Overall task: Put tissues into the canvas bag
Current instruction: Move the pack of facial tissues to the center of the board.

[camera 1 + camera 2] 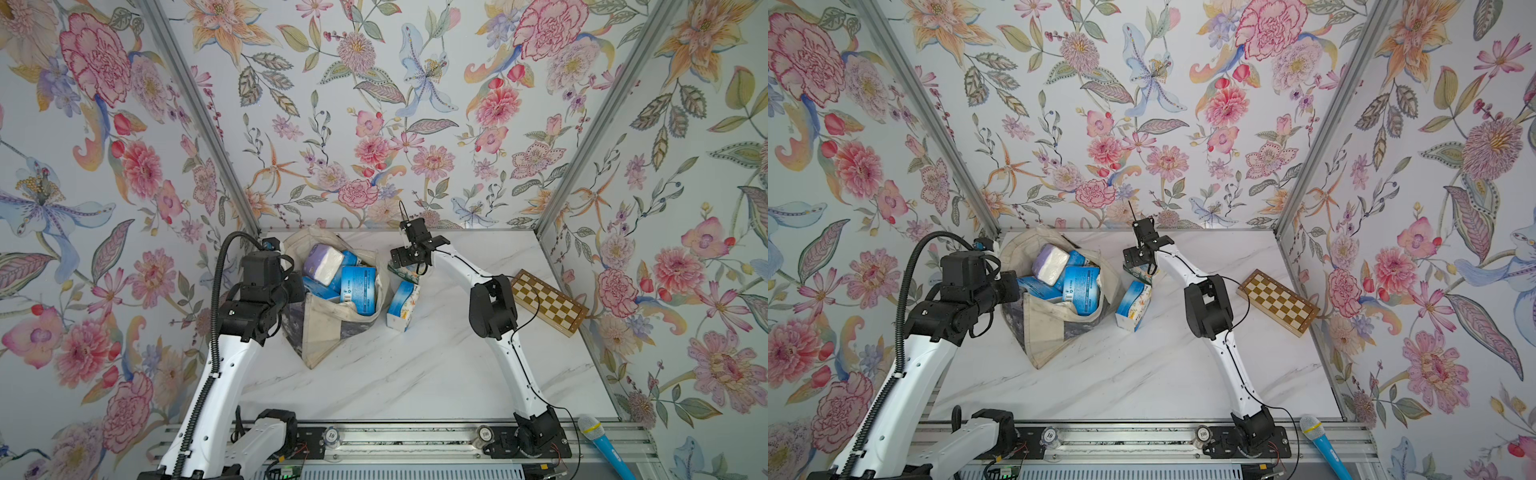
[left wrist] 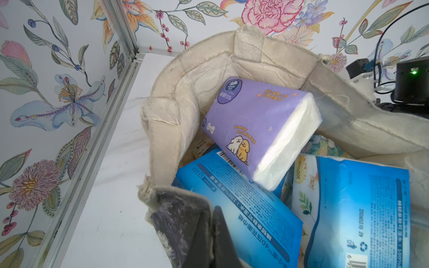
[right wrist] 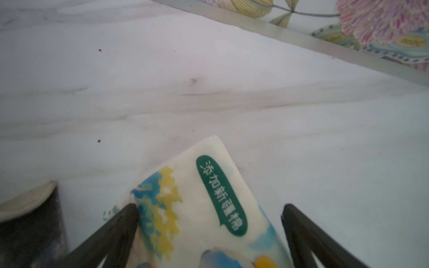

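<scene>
Top view: canvas bag [image 1: 328,332] stands with mouth open; lavender pack [image 1: 322,262] and blue packs [image 1: 357,289] inside. Spare blue pack [image 1: 402,305] outside, just beside bag.
Left wrist: left gripper [image 2: 217,222] clenched, apparently on bag rim (only one finger shows).
Right wrist: right gripper [image 3: 209,206] released, jaws wide, straddling floral pack [image 3: 204,190] lying on table [image 3: 209,81] beside bag.

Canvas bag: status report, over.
Left gripper shut on cream canvas bag rim. Right gripper open, straddling white green-labelled tissue pack on marble-look table. Blue-white floral pack also outside. Nothing blocking bag mouth.
</scene>
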`<state>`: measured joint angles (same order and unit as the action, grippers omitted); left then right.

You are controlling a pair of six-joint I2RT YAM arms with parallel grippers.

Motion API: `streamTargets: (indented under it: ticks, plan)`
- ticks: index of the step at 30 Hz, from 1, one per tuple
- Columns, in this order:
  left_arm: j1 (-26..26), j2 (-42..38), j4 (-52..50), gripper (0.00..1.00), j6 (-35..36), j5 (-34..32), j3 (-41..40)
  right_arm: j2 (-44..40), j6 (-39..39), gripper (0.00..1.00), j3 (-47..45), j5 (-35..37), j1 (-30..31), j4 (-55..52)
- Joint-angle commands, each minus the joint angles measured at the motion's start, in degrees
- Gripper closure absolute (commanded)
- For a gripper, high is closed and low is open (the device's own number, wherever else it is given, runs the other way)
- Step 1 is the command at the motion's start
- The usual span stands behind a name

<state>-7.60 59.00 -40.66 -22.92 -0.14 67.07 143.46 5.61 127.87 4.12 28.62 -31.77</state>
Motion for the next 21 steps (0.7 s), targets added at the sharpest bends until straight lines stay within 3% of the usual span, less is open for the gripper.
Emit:
streamTargets:
  ticks: [1,8,14,21]
  plan:
    - [-0.78,0.91,1.81,1.0,1.34,1.54,1.78,-5.16,1.12,0.01,-7.78,0.51,-1.84,-4.45]
    - [-0.96,1.11,2.7,1.0,1.69,1.72,1.44,-19.23,4.12,0.01,-28.82,-5.02,-5.02,1.44]
    - [-1.18,0.97,3.13,1.0,1.94,1.73,1.17,-27.02,7.45,0.0,-40.67,-10.09,-8.76,3.48]
    - [-1.22,-0.12,3.9,1.0,1.71,1.92,0.02,-33.88,10.83,0.01,-48.4,-27.5,-14.62,11.07]
